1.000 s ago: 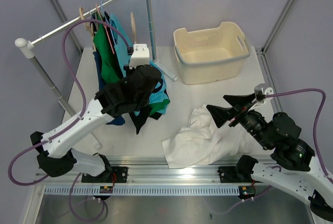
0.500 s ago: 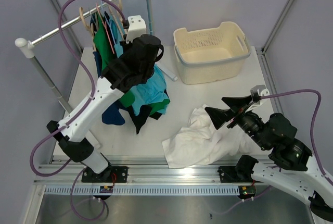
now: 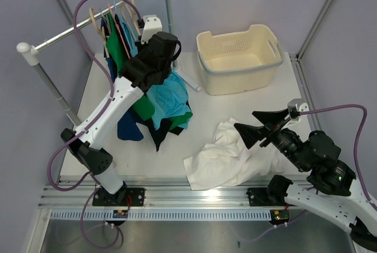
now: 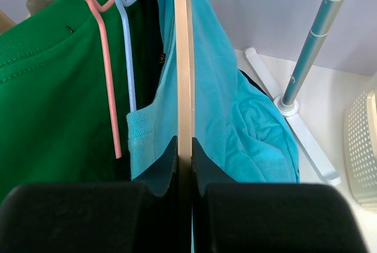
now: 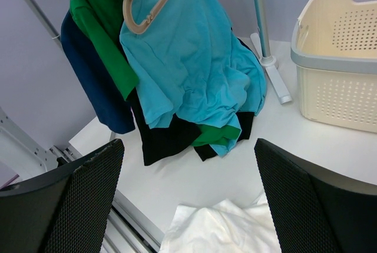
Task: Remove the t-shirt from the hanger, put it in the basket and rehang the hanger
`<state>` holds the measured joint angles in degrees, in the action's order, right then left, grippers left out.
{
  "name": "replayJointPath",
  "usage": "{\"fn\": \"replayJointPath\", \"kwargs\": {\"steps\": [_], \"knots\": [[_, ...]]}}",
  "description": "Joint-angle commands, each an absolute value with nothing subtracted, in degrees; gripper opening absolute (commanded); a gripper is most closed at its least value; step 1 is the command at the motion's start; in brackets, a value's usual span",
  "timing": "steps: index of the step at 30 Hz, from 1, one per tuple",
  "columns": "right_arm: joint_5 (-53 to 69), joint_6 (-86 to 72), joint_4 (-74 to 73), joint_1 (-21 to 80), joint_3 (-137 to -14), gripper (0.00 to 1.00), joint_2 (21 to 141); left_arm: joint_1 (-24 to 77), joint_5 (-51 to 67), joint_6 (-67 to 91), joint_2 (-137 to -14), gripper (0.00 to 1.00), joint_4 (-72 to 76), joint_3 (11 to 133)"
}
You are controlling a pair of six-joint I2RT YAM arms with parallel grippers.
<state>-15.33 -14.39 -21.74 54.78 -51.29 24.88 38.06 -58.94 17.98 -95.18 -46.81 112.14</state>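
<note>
My left gripper [image 4: 184, 150], pinching the pale curved wooden hanger [image 4: 183, 59], is now up at the metal rail [image 3: 59, 33]; white t-shirt [image 3: 227, 159] off, right gripper [image 3: 246, 120] agape.

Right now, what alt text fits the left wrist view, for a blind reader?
The left gripper is shut on the wooden hanger, seen edge-on. A green shirt and pink hanger hang to its left, a teal shirt to its right.

Pale lilac-grey walls [image 3: 247, 0], white tabletop [image 3: 218, 112], metal clothes rail [image 3: 59, 35] at left, aluminium frame [image 3: 194, 197] along near edge
</note>
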Motion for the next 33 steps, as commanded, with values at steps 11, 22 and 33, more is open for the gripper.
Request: {"fn": "replayJointPath", "kwargs": {"steps": [11,22,33], "knots": [[-14.06,-14.68,-20.3,54.76,-50.89,0.99,23.64,37.36,-55.82,17.75,-95.18,0.0,-45.18,116.1],[-13.54,-15.03,-20.74,54.84,-49.92,0.99,20.48,34.81,-54.32,15.73,-101.16,0.0,-44.91,121.38],[-13.89,-15.38,-21.27,54.84,-50.1,0.99,20.39,32.87,-51.68,18.89,-100.99,0.0,-44.91,119.8]]}}
